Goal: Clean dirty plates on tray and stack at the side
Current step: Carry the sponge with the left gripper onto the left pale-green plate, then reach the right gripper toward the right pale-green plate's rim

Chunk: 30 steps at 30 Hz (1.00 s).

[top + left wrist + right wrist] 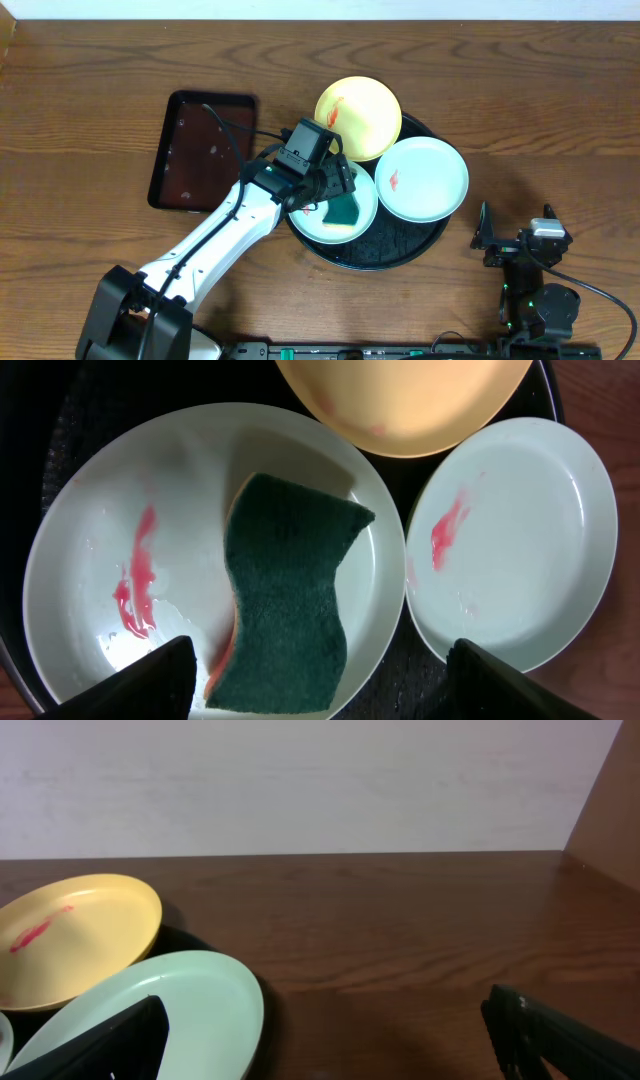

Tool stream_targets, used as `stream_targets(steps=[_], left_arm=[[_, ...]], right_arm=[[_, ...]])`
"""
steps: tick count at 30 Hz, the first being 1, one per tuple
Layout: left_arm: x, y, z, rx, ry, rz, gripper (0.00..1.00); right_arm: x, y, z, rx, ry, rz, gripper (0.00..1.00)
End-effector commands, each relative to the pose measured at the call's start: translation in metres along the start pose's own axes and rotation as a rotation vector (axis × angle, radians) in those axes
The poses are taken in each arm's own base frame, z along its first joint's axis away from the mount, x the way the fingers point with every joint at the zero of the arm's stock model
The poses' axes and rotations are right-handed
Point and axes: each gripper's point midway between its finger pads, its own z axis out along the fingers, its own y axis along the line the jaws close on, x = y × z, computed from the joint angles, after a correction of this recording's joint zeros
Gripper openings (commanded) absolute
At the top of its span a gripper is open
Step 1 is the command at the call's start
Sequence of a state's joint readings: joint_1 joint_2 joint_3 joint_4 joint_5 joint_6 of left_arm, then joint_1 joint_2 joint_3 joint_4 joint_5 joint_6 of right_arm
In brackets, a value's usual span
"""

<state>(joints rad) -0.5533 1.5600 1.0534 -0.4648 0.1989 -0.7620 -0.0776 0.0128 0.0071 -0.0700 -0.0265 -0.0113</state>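
The black tray (385,256) holds three dirty plates. The yellow plate (358,117) leans on its far rim, with a red smear. The right mint plate (422,178) has a red smear. The left mint plate (312,226) carries a green sponge (345,211). In the left wrist view the sponge (285,600) lies on that plate (90,510), beside a red smear (135,575). My left gripper (320,685) is open just above, its fingers either side of the sponge. My right gripper (515,238) is open and empty above the table, right of the tray.
A rectangular dark brown tray (200,150) lies left of the black tray. The right wrist view shows the yellow plate (80,930), the mint plate (200,995) and bare wooden table (400,940) up to a white wall.
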Motion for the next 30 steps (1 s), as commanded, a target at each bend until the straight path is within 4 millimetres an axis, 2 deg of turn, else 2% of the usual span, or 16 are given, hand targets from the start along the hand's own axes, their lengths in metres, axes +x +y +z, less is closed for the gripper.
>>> stream_targets(steps=[1,18,20,21,23,27,30], left_arm=[[0.000,0.006,0.004,-0.025,-0.002,0.005,0.80],[0.000,0.006,0.004,-0.026,0.000,0.004,0.81],[0.000,0.006,0.004,-0.026,0.000,0.005,0.81],[0.000,0.006,0.004,-0.026,0.000,0.005,0.81],[0.000,0.006,0.004,-0.026,0.000,0.005,0.81],[0.000,0.006,0.004,-0.026,0.000,0.005,0.81],[0.000,0.006,0.004,-0.026,0.000,0.005,0.81]], right_arm=[[0.001,-0.002,0.000,0.010,0.004,0.000,0.99],[0.001,-0.002,0.000,0.006,0.003,0.000,0.99],[-0.004,-0.001,0.000,0.002,-0.018,0.002,0.99],[-0.012,0.004,0.000,-0.027,-0.049,0.037,0.99],[-0.024,0.031,-0.004,-0.195,-0.079,0.206,0.99],[-0.021,0.070,-0.016,-0.436,-0.005,0.386,0.99],[-0.032,0.078,-0.021,-0.500,-0.019,0.466,0.99]])
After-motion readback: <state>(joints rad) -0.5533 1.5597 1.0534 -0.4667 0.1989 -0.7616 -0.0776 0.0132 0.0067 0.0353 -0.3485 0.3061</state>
